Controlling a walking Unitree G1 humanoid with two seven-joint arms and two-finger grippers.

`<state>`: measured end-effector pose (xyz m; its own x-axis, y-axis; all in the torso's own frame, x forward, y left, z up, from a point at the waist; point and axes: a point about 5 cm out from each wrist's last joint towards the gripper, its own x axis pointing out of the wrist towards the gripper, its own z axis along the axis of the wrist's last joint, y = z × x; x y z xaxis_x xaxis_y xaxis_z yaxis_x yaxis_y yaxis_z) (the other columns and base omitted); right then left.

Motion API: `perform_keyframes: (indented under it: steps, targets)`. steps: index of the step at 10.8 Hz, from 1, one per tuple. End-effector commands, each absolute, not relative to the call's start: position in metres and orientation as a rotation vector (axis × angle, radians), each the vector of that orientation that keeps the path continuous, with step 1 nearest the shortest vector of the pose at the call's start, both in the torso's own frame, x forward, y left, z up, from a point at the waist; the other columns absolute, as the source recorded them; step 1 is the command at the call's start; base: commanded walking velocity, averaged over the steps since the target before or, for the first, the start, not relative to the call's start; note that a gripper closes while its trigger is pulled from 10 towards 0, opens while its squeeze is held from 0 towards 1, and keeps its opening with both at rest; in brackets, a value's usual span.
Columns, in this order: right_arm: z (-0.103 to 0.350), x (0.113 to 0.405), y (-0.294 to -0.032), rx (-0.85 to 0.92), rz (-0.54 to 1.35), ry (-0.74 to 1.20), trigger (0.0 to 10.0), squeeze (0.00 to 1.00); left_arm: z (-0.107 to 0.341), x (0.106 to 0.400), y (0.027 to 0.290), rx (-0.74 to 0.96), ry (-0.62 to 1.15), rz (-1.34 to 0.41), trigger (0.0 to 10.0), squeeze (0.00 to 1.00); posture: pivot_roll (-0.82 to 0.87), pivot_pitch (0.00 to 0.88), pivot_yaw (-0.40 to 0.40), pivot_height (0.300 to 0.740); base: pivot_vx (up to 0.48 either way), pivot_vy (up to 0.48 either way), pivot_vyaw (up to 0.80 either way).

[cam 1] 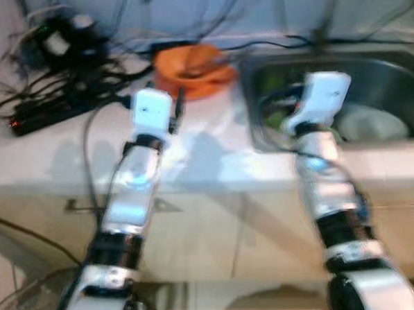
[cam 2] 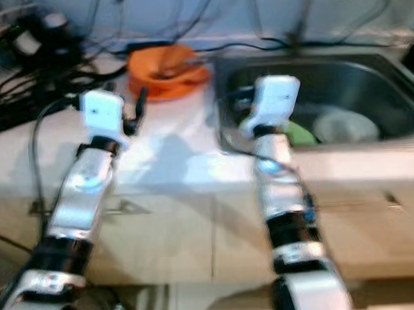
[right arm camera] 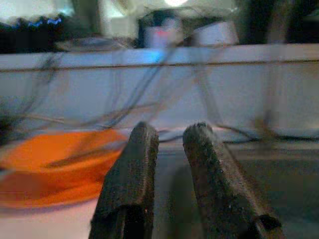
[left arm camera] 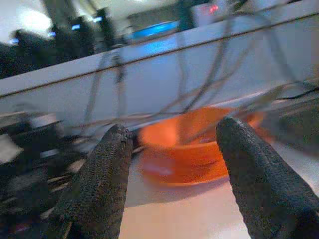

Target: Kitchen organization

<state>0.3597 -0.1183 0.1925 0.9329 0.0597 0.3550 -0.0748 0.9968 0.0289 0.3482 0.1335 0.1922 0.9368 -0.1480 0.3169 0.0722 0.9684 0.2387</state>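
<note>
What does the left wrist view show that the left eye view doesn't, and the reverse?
Left wrist view alone: the left gripper up close, fingers spread wide, aimed at the orange bowl. Left eye view alone: both silver arms, the sink with a white dish inside, the power strip and the cabinet fronts below. Shared: the orange bowl, the white counter and dangling cables.

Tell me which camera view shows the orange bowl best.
The left wrist view: the orange bowl sits close and centred between the open left tool. Both eye views show it small and blurred on the counter beside the sink. The right wrist view catches it blurred at the picture's edge.
</note>
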Motion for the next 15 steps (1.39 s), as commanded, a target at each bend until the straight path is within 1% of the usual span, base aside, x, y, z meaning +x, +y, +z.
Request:
perform_keyframes:
  steps: [1,15]
  targets:
    - [0.1981,0.3606,-0.1288,0.034,0.046,-0.380,10.0,0.00,0.1948,0.3478,0.1271,0.217,-0.350,-0.132,10.0,0.00,0.09,0.000,0.027,0.740,0.330,0.000,0.00]
    - [0.1928,0.3617,-0.1314,0.054,0.033,-0.353,10.0,0.00,0.1948,0.3491,0.1273,0.225,-0.345,-0.135,10.0,0.00,0.09,0.000,0.030,0.740,0.333,0.000,0.00]
